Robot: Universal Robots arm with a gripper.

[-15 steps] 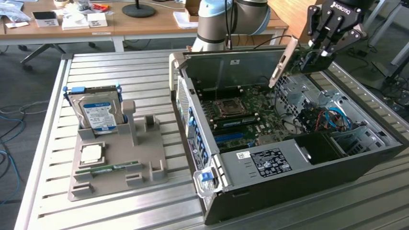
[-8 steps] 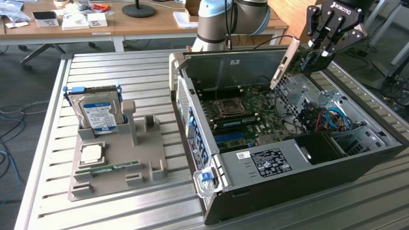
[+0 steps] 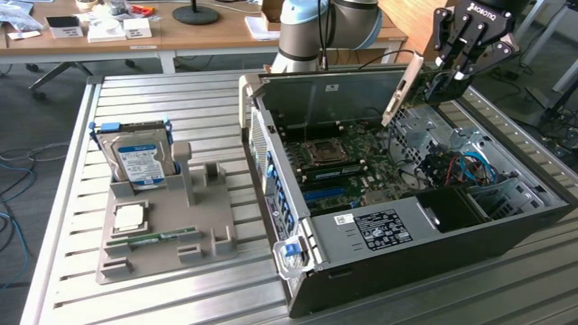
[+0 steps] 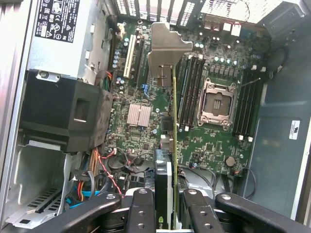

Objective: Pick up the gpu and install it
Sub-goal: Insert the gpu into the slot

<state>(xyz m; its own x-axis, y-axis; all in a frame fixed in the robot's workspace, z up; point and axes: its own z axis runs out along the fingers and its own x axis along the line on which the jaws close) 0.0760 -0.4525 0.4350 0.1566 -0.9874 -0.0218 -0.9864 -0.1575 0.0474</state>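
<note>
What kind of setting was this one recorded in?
Probably a robotics lab or workshop: an open computer case on a slotted aluminium table, a parts fixture holding a hard drive, and cluttered wooden desks behind.

gpu (image 3: 402, 95) above case (image 3: 451, 264) — hard drive (image 3: 140, 159) in holder (image 3: 153, 252)

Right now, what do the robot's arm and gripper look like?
The arm is a thick silver-grey tube with pale blue joint caps. The gripper is black, with white lettering on its body; its fingers are jointed black bars studded with round bolts.
</note>
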